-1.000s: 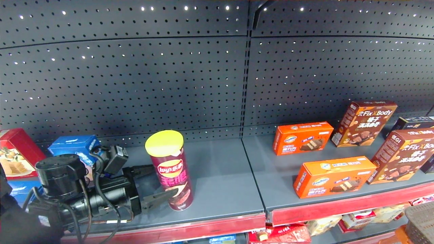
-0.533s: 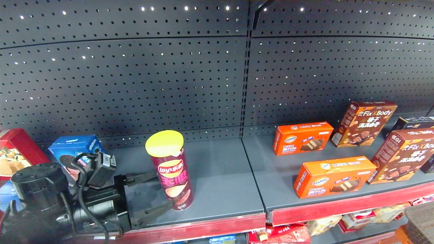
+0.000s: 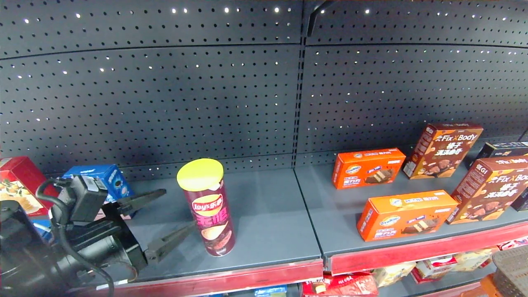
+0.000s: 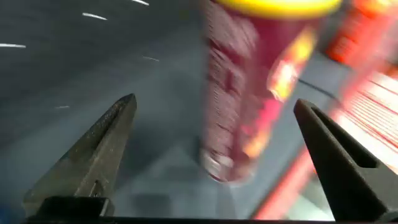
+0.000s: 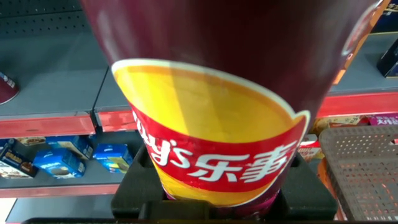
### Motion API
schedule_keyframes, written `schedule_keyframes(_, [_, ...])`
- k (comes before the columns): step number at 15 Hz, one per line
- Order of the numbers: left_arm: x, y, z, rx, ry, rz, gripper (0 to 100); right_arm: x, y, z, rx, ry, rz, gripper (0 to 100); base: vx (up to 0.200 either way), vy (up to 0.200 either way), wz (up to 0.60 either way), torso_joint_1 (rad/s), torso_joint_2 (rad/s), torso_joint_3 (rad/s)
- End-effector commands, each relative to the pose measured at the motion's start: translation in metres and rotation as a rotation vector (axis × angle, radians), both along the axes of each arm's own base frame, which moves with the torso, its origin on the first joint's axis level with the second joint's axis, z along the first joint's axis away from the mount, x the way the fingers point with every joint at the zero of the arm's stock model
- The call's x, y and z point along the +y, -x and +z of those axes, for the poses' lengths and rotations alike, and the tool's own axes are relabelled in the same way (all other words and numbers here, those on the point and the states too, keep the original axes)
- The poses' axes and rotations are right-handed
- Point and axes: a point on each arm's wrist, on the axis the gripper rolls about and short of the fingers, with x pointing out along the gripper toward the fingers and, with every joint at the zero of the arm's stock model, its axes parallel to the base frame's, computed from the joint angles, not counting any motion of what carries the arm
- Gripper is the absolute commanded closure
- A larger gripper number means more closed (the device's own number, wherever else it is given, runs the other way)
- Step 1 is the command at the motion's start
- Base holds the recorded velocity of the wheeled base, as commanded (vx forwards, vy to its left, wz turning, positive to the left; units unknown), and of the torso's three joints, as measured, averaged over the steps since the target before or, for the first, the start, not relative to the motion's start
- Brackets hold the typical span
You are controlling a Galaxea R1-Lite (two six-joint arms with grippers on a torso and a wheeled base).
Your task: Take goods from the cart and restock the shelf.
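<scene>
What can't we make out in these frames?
- Can, left wrist view: blurred; lid cut off by the edge.
- Second can, right wrist view: both ends out of frame; what holds it is hidden behind it.
- Blue box, head view: partly hidden by wrist camera.
- Basket, head view: cut off at the corner; contents unseen.
</scene>
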Motion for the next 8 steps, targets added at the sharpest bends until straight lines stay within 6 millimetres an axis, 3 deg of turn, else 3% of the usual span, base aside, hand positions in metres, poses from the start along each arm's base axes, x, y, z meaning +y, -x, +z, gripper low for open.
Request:
schedule_keyframes(1, [-0.009, 0.023, 0.023, -0.104, 0.053, 0.068, 0, 0.0, 0.0, -0.001, -0.001, -0.001, 0.001, 100, 0.0, 0.0, 0.0, 0.0, 0.0, 0.0])
schedule_keyframes(3, [-0.005, 0.033, 0.027, -0.108, 0.032, 0.306, 0, 0.0, 0.002, 0.0, -0.001, 0.0, -0.002, 100, 0.0, 0.0, 0.0, 0.0, 0.0, 0.0])
schedule_keyframes(8, [0.016, 0.087, 0.034, -0.148, 0.042, 0.485, 0, -0.001, 0.007, 0.003, -0.039, -0.002, -0.025, 100, 0.0, 0.0, 0.0, 0.0, 0.0, 0.0])
